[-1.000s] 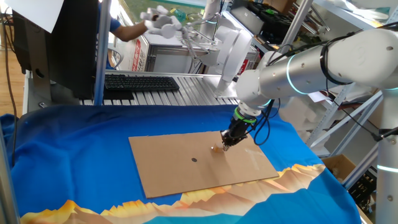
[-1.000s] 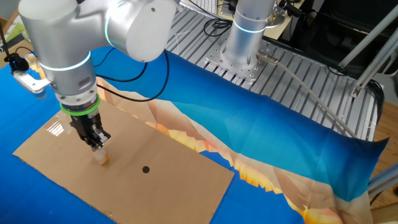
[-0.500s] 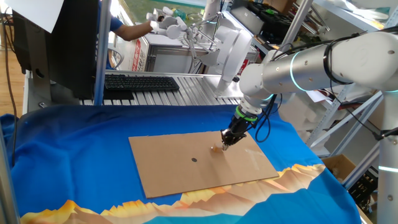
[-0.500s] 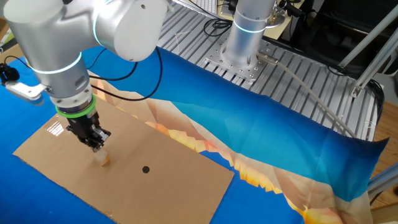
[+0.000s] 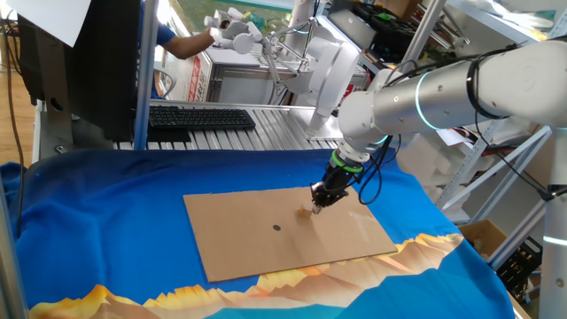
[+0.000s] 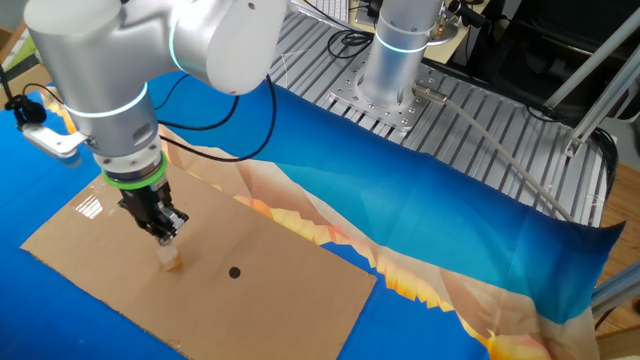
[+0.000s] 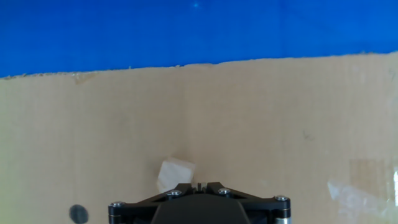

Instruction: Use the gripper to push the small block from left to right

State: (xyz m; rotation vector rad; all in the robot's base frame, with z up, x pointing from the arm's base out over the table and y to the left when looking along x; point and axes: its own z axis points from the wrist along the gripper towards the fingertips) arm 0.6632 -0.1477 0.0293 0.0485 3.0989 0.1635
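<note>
The gripper stands low over the cardboard, its tip just beside the block. In the other fixed view the tip hangs just above and beside the block, which sits on the sheet near a dark dot. The hand view shows the block directly ahead of the gripper body, with the dot off to the lower left.

Note the fingers: they appear drawn together into one narrow point and grip nothing. This suits a push, since you need a single firm edge against the block's side, not a hold on it.

Whether the tip touches the block cannot be told; it looks very close. The block lies flat on the cardboard, which rests on the blue cloth and gives it a smooth surface to slide on.

Judged from the layout, you are at the contact stage, with the push itself just begun. Keep the tip low, or it may ride over so small a block.
</note>
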